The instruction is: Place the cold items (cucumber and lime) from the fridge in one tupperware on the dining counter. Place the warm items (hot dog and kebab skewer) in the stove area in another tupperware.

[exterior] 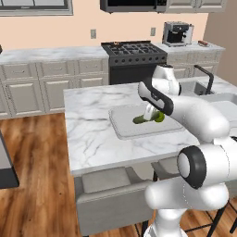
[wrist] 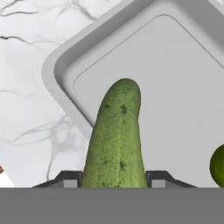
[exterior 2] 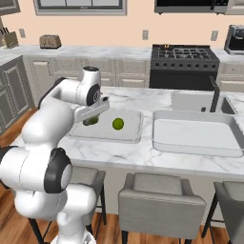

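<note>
My gripper (exterior: pixel 147 115) is shut on the dark green cucumber (wrist: pixel 116 140), holding it low over a pale grey tupperware (exterior: pixel 122 125) on the white marble dining counter (exterior: pixel 92 134). The cucumber (exterior: pixel 140 119) points toward a rounded corner of the tupperware (wrist: pixel 175 87); whether it touches the floor I cannot tell. A round lime (exterior 2: pixel 118 124) lies inside the same tupperware (exterior 2: pixel 131 131), just right of the gripper (exterior 2: pixel 93 116). The lime (wrist: pixel 218 165) shows at the hand view's right edge. A second, larger tupperware (exterior 2: pixel 195 136) sits to the right. The fridge is out of view.
A sink (exterior 2: pixel 193 102) with a dark faucet (exterior 2: pixel 215 93) is set in the counter behind the larger tray. The black stove (exterior: pixel 134 51) stands against the far wall, a coffee machine (exterior: pixel 177 33) to its right. Grey stools (exterior 2: pixel 159 195) line the counter's near edge.
</note>
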